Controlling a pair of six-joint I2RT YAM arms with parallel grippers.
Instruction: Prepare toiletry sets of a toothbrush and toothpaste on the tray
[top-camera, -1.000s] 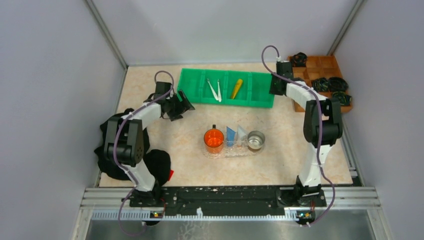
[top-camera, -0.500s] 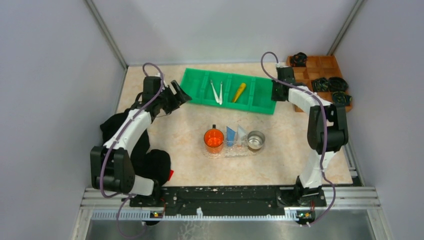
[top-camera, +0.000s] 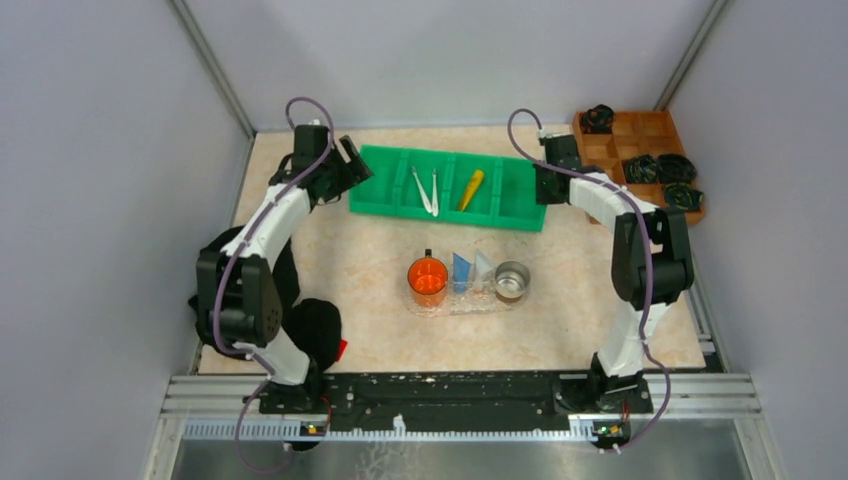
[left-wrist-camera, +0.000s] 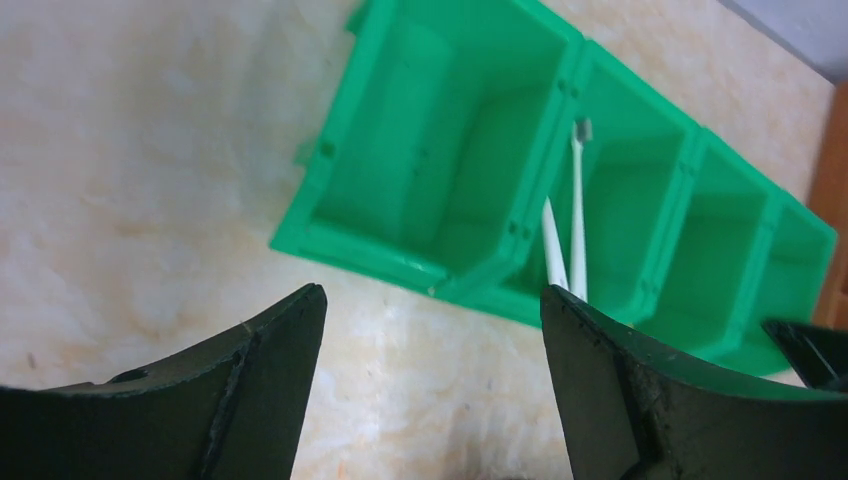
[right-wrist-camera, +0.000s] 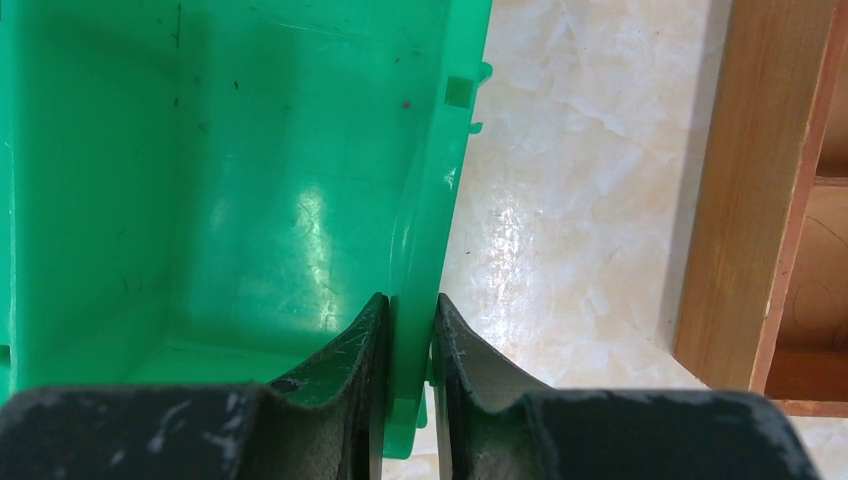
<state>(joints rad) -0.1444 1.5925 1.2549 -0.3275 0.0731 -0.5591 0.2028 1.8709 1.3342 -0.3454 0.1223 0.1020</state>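
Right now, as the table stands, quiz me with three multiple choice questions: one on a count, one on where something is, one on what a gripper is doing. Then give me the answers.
1. How many toothpaste tubes are on the tray?
A one; B two; C three.
2. Where are the toothbrushes?
A on the tray; B in the right gripper; C in the green bin.
3. The right gripper is:
A shut on the green bin's end wall; B open; C shut on a tube.

Answers:
1 B: only a blue tube and a white tube stand on it.
2 C: both lie in one compartment of the bin.
3 A: the right wrist view shows its fingers pinching that wall.
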